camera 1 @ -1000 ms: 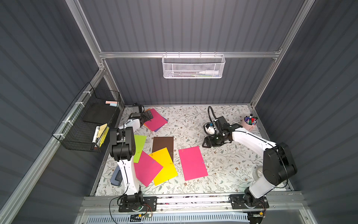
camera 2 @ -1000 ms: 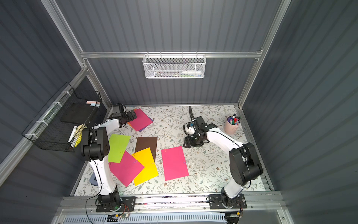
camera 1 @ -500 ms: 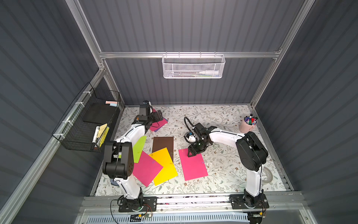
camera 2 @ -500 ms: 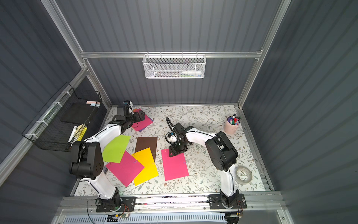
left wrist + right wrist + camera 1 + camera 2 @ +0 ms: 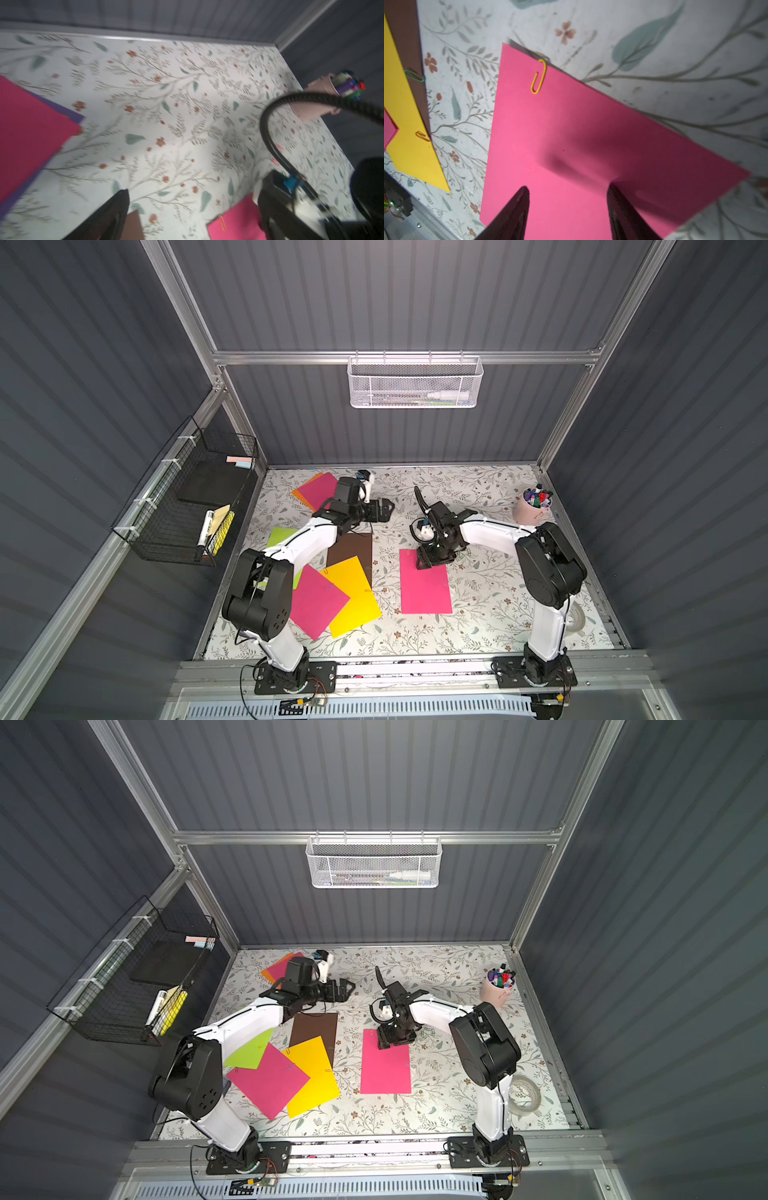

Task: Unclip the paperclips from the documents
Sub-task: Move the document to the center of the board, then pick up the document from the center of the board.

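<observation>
Magenta document (image 5: 424,589) lies on the floral table (image 5: 478,614), yellow paperclip (image 5: 538,76) on its far edge. Right tool (image 5: 568,187), jaws parted and empty, hovers over that edge; left tool (image 5: 384,511), spread wide, hangs beyond.

Floral-patterned white table (image 5: 478,614), magenta sheet (image 5: 581,145), yellow paperclip (image 5: 538,76), brown sheet (image 5: 351,547), green paperclip (image 5: 415,75), pink cup (image 5: 525,512)

Both top views are evenly lit from overhead and sharp throughout. The left wrist view is blurred all over, smearing the floral-print tabletop (image 5: 166,124). The right wrist view is crisp on the yellow wire paperclip (image 5: 538,76). The black right gripper (image 5: 568,187) is soft up close and throws a dark shadow across the magenta pink paper sheet (image 5: 571,124).
</observation>
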